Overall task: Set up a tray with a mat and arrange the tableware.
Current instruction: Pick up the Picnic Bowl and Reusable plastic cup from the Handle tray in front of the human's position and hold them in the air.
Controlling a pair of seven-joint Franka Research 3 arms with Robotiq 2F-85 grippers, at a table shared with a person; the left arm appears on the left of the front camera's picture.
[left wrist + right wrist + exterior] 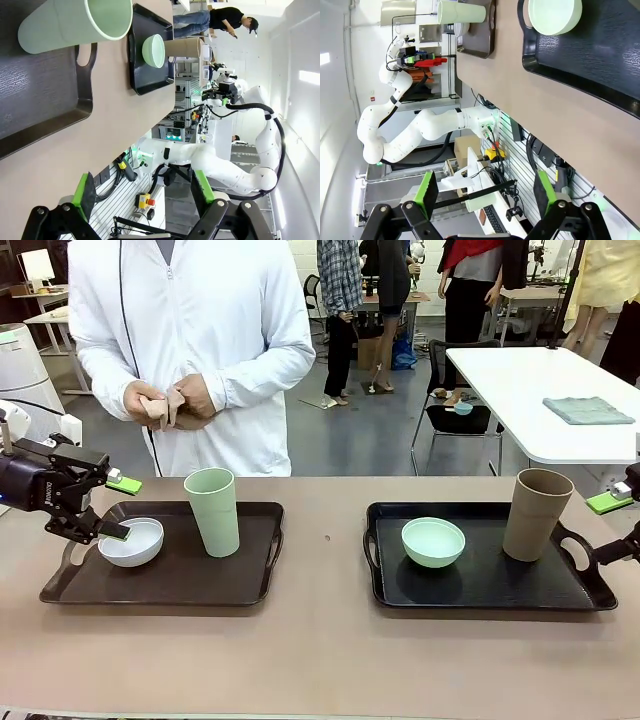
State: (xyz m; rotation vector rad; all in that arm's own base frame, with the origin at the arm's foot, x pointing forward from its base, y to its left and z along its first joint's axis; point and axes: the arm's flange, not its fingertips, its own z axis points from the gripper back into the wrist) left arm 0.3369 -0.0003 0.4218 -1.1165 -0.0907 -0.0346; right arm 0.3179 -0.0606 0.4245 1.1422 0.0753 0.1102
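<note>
The brown tray lies on the table and holds two pieces. The white bowl sits in its left half. The green cup stands upright right of its middle, toward its far edge.

The left gripper hangs over the brown tray's left end with its jaws spread wide and nothing between them. Its lower pad overlaps the white bowl's left rim; it does not touch it. In the left wrist view the same gripper shows only air between its pads.

To the right of the brown tray, with bare table between them, lies the black tray. On it the mint bowl sits at the end nearer the brown tray. The brown cup stands upright at the end farther from it.

The right gripper hovers farthest from the brown tray, at the black tray's outer handle. Its jaws are spread and empty too.

Beyond the brown tray's far edge a person stands, hands together on something tan.
</note>
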